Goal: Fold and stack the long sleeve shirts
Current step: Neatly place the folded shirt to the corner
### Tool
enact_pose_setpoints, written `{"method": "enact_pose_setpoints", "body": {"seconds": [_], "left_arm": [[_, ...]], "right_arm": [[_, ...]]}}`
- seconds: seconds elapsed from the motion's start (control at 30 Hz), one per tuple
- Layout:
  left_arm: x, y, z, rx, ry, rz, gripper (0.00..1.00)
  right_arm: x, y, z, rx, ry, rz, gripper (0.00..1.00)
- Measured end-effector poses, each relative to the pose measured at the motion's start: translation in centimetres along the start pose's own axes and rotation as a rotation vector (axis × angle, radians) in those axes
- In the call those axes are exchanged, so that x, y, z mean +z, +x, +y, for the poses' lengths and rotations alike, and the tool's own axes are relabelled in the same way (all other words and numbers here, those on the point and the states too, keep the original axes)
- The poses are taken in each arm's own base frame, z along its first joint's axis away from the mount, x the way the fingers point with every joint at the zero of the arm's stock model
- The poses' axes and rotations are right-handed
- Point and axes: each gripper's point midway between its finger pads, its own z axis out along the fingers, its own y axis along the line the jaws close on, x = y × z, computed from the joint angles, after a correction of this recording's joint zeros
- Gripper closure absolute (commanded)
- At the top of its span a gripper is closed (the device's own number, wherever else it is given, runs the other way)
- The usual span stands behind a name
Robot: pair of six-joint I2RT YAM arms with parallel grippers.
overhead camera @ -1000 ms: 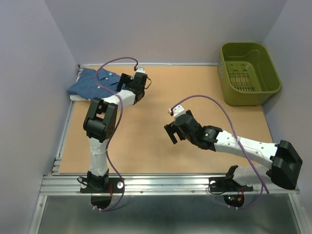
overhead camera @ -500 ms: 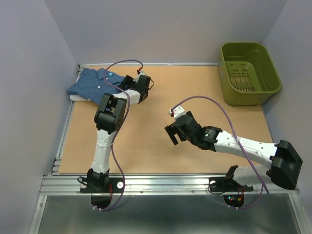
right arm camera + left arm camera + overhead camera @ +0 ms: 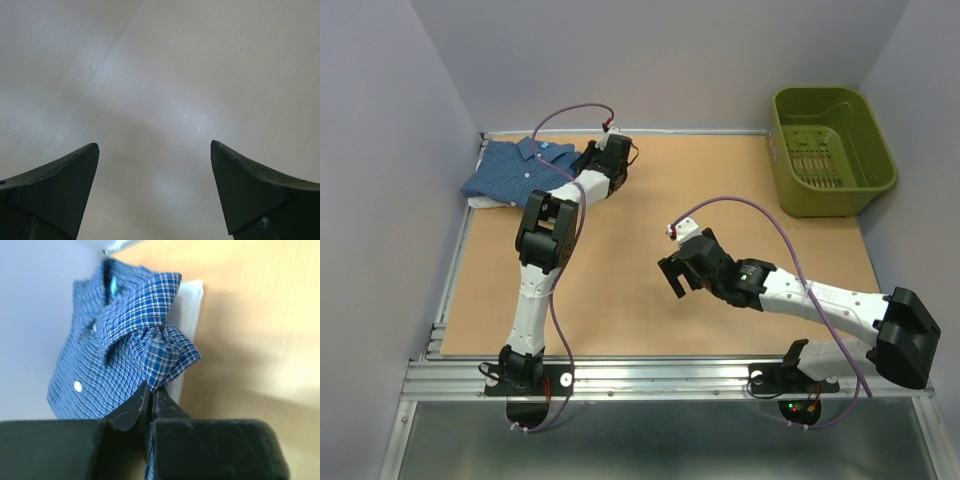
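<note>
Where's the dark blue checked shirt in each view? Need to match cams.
Top external: dark blue checked cloth shirt at the far-left corner of the wooden table.
Left wrist: fills left-centre, left pincer pinching its edge.
Right wrist: not in it.
Shared landmark: plain white cloth shirt underneath it.

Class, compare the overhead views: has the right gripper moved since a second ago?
No. The right gripper stays at the same spot, equally far from the olive-green basket, jaws open.
</note>
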Motion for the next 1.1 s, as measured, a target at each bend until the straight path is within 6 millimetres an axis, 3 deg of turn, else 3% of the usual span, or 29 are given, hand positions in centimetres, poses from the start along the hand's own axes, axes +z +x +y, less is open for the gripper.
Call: {"method": "enact_pose_setpoints", "body": {"seconds": [0.23, 0.3, 0.33, 0.4, 0.43, 0.47, 0.5, 0.63, 0.77, 0.9, 1.03, 1.1], "left_arm": [[-1.0, -7.7, 3.7, -0.215, -0.005, -0.09, 0.9], [-0.9, -8.6, 4.3, -0.256, -0.003, -0.099, 0.83], [-0.9, -9.1, 4.3, -0.278, 0.002, -0.106, 0.71], [-0.3, -9.4, 3.7, -0.306, 0.017, -0.107, 0.51], [0.1, -9.3, 3.1, -0.311, 0.03, -0.104, 0.3], [0.4, -8.9, 2.3, -0.315, 0.046, -0.097, 0.22], [0.7, -8.4, 1.4, -0.314, 0.069, -0.085, 0.08], [1.3, -6.9, -1.2, -0.322, 0.173, -0.042, 0.01], [0.6, -8.1, -1.5, -0.452, 0.291, -0.045, 0.01], [-1.0, -9.4, 1.9, -0.616, 0.373, -0.055, 0.07], [-0.9, -8.0, 10.2, -0.85, 0.375, -0.053, 0.2], [0.2, -5.4, 14.6, -0.971, 0.342, -0.045, 0.25]], "right_arm": [[0.0, 0.0, 0.0, 0.0, 0.0, 0.001, 0.03], [0.0, 0.0, 0.0, 0.0, 0.0, 0.001, 0.03], [0.0, 0.0, 0.0, 0.0, 0.0, 0.001, 0.03], [0.0, 0.0, 0.0, 0.0, 0.0, 0.001, 0.03], [0.0, 0.0, 0.0, 0.001, 0.0, 0.001, 0.03], [0.0, 0.0, 0.0, 0.002, -0.001, 0.001, 0.03], [0.0, 0.0, 0.0, 0.002, 0.0, 0.002, 0.03], [0.0, 0.1, 0.1, 0.002, -0.003, 0.003, 0.03], [0.0, 0.1, 0.1, 0.002, -0.007, 0.005, 0.03], [0.0, 0.2, 0.2, 0.005, -0.01, 0.007, 0.03], [0.0, 0.2, 0.4, 0.016, -0.016, 0.009, 0.03], [0.0, 0.2, 0.4, 0.02, -0.018, 0.009, 0.03]]}}
